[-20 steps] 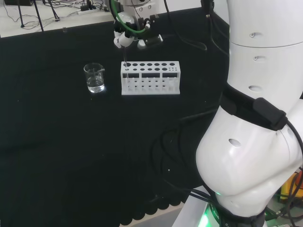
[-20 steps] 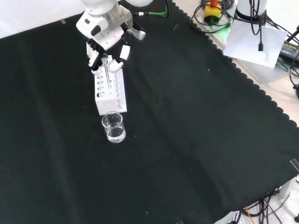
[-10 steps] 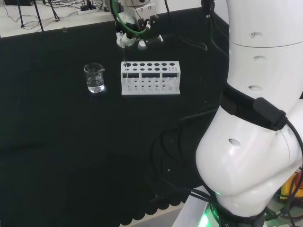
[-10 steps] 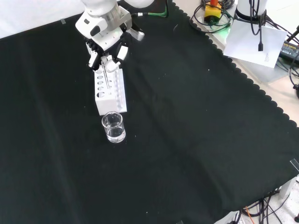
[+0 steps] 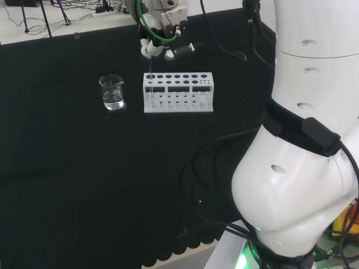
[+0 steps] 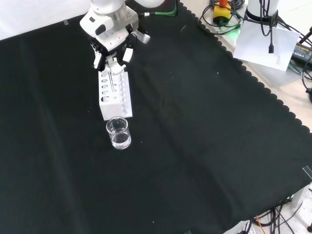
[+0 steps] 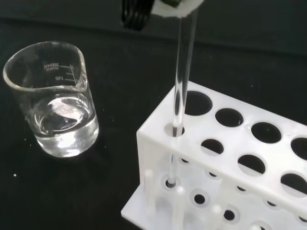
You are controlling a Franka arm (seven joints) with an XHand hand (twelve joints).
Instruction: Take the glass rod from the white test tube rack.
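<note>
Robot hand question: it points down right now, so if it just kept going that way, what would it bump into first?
Probably the white test tube rack: the robot hand hangs above its end, pinching the glass rod.

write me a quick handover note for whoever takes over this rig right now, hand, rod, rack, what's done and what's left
Hand: shut on the glass rod, gripping its top end above the white test tube rack.
Rod: upright, lower end still down through a small hole at the rack's end nearest the beaker, which holds some clear liquid.
Done: rod grasped.
Left: lift the rod straight up until it clears the rack, then move it away.
</note>
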